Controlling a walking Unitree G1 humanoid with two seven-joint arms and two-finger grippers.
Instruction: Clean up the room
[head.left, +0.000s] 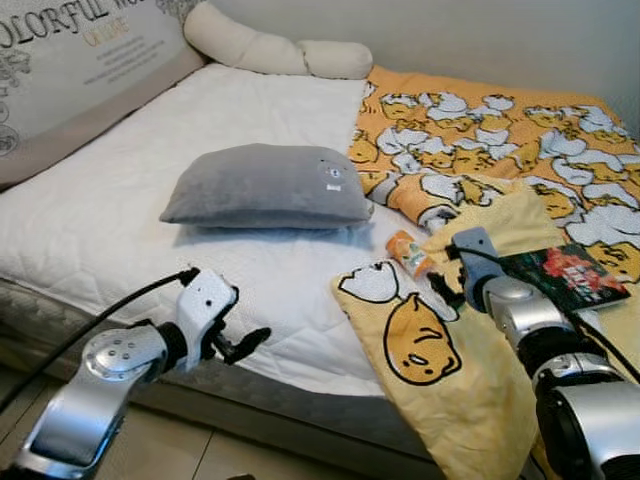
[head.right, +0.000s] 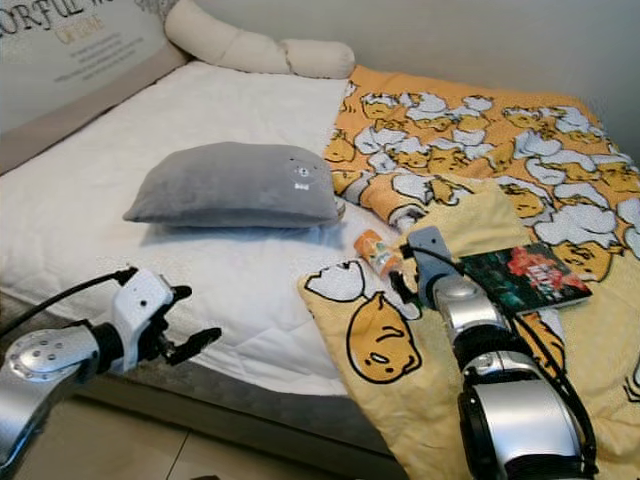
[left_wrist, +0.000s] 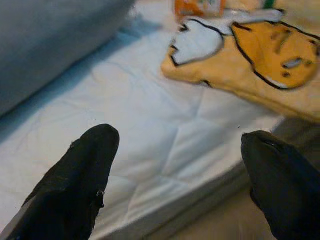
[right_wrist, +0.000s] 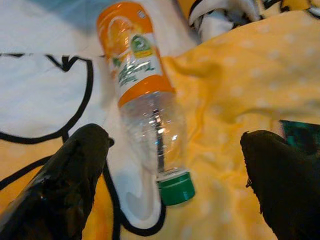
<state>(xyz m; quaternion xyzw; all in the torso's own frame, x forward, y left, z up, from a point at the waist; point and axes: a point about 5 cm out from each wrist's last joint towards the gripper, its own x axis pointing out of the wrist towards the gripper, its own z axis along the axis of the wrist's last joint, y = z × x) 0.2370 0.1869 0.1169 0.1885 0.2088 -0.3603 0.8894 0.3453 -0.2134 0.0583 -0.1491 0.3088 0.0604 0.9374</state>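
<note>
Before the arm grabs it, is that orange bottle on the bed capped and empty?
Capped: the bottle lies on its side with its green cap on. It looks empty; the clear part shows no liquid.

The headboard (head.left: 70, 70) lettering is cut off at the picture's top and left edges. The right gripper (head.left: 450, 275) covers part of the bottle (head.left: 410, 255) near the blanket's (head.left: 470, 400) edge. The book (head.left: 565, 275) cover's print is too small to read.
</note>
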